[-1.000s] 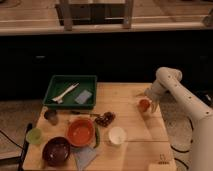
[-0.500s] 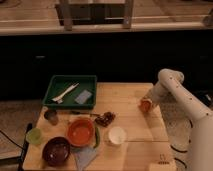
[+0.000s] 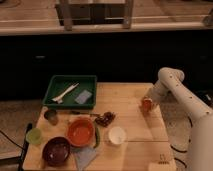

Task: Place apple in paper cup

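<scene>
The apple [image 3: 146, 105] is a small red-orange fruit at the right side of the wooden table [image 3: 130, 150]. My gripper [image 3: 148, 102] is right at the apple at the end of the white arm [image 3: 180, 95], which reaches in from the right. The paper cup [image 3: 117, 135] is small and white and stands upright on the table, to the left of and nearer than the apple, apart from the gripper.
An orange bowl [image 3: 80, 132], a dark purple bowl [image 3: 56, 150], a light green cup [image 3: 34, 136], a small dark cup [image 3: 50, 116] and a dark reddish cluster [image 3: 104, 118] sit at the left. A green tray [image 3: 72, 91] holds utensils at the back left.
The arm and gripper have shifted slightly to the right with the apple at the fingertips. The other things have not moved.
</scene>
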{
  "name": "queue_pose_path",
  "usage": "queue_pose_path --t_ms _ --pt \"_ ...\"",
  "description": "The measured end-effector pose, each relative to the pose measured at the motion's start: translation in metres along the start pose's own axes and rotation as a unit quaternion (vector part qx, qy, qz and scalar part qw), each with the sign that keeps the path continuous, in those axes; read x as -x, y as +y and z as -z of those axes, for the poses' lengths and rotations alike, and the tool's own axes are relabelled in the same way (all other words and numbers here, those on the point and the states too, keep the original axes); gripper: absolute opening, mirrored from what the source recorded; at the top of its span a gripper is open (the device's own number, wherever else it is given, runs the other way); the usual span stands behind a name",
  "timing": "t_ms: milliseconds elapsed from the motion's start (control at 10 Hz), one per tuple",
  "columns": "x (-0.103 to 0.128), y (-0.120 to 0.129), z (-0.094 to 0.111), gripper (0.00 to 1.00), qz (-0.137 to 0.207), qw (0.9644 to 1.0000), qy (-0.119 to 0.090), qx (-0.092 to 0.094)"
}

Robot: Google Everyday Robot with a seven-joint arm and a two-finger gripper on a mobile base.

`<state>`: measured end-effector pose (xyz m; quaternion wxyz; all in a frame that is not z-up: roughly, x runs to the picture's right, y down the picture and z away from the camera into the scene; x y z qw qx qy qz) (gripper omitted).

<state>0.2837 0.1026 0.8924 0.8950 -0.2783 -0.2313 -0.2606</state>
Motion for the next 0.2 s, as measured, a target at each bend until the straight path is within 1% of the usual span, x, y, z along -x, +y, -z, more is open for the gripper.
queue_pose_path --t_ms 200 --pt "0.0025 -0.0075 0.0103 0.0 0.006 0.9999 0.005 -0.007"
